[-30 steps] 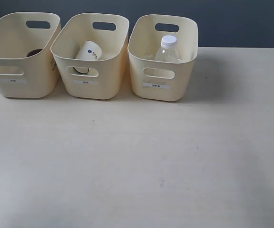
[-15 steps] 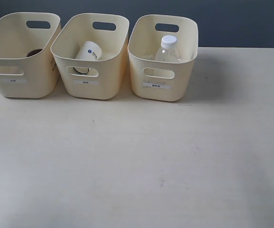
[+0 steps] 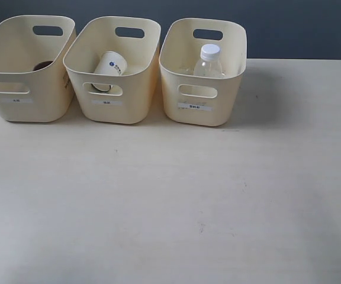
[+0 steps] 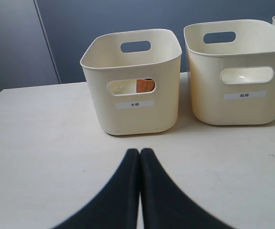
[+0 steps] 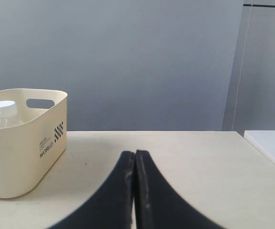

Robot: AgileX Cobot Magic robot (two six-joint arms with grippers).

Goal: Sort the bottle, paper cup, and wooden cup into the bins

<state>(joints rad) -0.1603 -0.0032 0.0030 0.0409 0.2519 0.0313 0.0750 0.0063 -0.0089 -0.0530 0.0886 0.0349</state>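
Nothing has moved in the last second, so I call it done: ahead of my empty, closed left gripper (image 4: pixel 139 157) the wooden cup (image 4: pixel 145 86) and paper cup (image 3: pixel 110 64) sit in their bins (image 3: pixel 201 116), the bottle (image 5: pixel 3 114) binned off to the side of my empty, closed right gripper (image 5: pixel 134 160).

You face a pale cream tabletop (image 3: pixel 176 201), lightly scuffed and evenly lit. Behind it stands a dark blue-grey wall (image 3: pixel 301 26), with a lighter grey panel (image 5: pixel 266 67) at one side.
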